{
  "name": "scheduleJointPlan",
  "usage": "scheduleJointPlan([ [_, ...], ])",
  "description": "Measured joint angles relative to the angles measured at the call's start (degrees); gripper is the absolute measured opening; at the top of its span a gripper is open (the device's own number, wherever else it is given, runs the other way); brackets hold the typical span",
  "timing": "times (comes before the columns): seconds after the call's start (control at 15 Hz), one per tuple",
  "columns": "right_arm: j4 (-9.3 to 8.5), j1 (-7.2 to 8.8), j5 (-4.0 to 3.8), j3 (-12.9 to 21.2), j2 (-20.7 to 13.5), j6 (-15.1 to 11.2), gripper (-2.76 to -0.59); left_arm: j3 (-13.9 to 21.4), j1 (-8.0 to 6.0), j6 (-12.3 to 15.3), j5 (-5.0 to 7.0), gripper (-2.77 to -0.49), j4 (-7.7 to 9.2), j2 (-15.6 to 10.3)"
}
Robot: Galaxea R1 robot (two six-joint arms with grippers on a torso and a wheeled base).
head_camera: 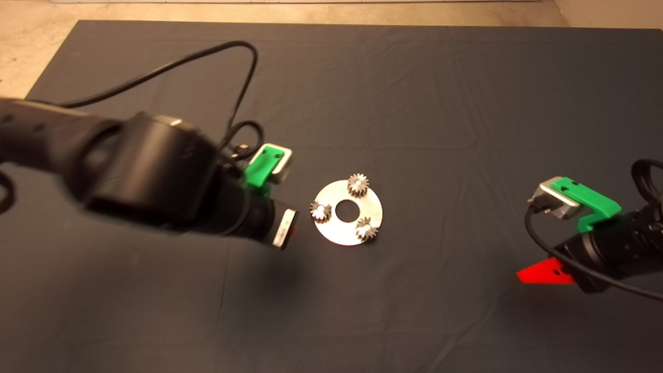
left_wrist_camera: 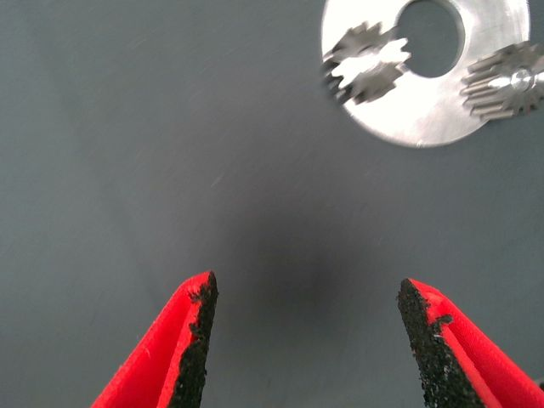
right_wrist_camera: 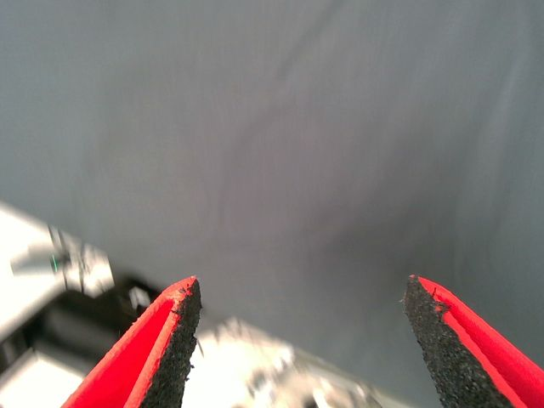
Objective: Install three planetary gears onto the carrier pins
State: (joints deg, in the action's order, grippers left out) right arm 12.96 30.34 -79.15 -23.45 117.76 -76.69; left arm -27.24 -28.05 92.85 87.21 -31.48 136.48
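Head view: three gears [head_camera: 358, 184] seated on pins, disc [head_camera: 348, 228] mid-mat [head_camera: 414, 103]. Left tool [left_wrist_camera: 306, 340] beside disc, spread wide, empty. Right tool [right_wrist_camera: 302, 340] well apart, likewise agape, holding nothing.

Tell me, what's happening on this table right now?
A two-armed robot is assembling a planetary gear set on a dark mat. All three planetary gears sit on the carrier pins of the silver disc. The left claw is open and empty, just beside the disc. The right claw is also open and empty, at the mat's right side, away from the disc.
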Motion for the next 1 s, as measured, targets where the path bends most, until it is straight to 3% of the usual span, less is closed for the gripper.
scheduleJointPlan([
  [0.13,4.37,0.0,-0.49,0.5,3.4,-3.9,-1.6,3.6,-1.5,5.8,0.44,-1.8,0.06,-2.9],
  [0.27,7.72,-0.82,-0.43,1.0,5.2,-5.7,-1.6,5.5,-1.55,8.9,0.29,-1.8,0.66,-3.5],
  [0.33,9.13,-3.05,-0.76,1.1,5.5,-6.3,-1.6,6.0,-1.8,10.2,0.27,-1.8,0.85,-3.7],
  [0.4,10.08,-6.3,-1.37,1.2,6.4,-7.3,-1.6,6.3,-2.08,10.9,0.27,-1.8,1.09,-3.7],
  [0.53,13.74,-11.52,-2.26,1.5,11.1,-11.7,-1.6,6.7,-2.16,12.0,0.25,-1.8,1.72,-3.7],
  [0.67,16.28,-12.43,-5.04,1.7,17.2,-15.8,-1.6,6.9,-2.14,13.1,0.22,-1.8,2.48,-3.3],
  [0.73,17.01,-12.69,-7.28,2.0,19.3,-17.9,-1.6,7.1,-1.93,14.0,0.29,-1.8,2.87,-3.0],
  [0.87,17.41,-13.2,-8.15,2.4,20.1,-20.1,-1.6,7.2,-0.87,15.8,0.71,-1.8,3.23,-0.6],
  [1.0,17.56,-13.68,-8.56,2.7,20.6,-22.1,-1.6,7.2,-0.03,17.5,-0.15,-1.8,3.32,3.9],
])
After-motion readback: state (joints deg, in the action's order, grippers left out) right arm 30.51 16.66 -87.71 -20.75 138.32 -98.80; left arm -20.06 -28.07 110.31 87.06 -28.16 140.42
